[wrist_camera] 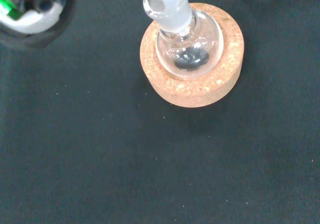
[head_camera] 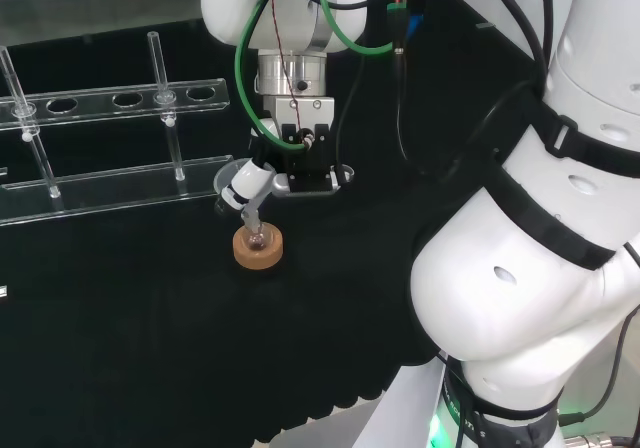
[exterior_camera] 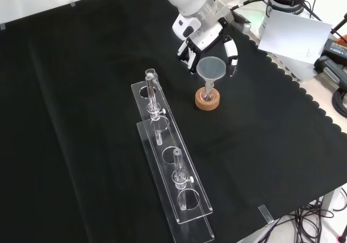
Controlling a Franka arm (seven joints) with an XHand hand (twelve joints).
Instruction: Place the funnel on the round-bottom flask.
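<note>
A small clear round-bottom flask (head_camera: 258, 235) (exterior_camera: 206, 95) (wrist_camera: 189, 44) sits on a cork ring stand (head_camera: 258, 252) (exterior_camera: 207, 102) (wrist_camera: 192, 86) on the black cloth. The clear funnel (head_camera: 238, 181) (exterior_camera: 210, 68) stands over it, slightly tilted in the head view, with its stem (wrist_camera: 167, 6) inside the flask's neck. The hand (head_camera: 300, 173) (exterior_camera: 203, 34) is just behind and above the funnel. Its fingers (exterior_camera: 232, 56) curl on both sides of the funnel's cone and hold it. The black cloth shows through the flask's bottom.
A clear acrylic test-tube rack (head_camera: 110, 148) (exterior_camera: 171, 167) with upright posts stands at the left in the head view, nearer the camera in the front view. The cloth's scalloped edge (exterior_camera: 303, 96) runs along the front view's right. The arm's white links (head_camera: 530, 248) fill the head view's right.
</note>
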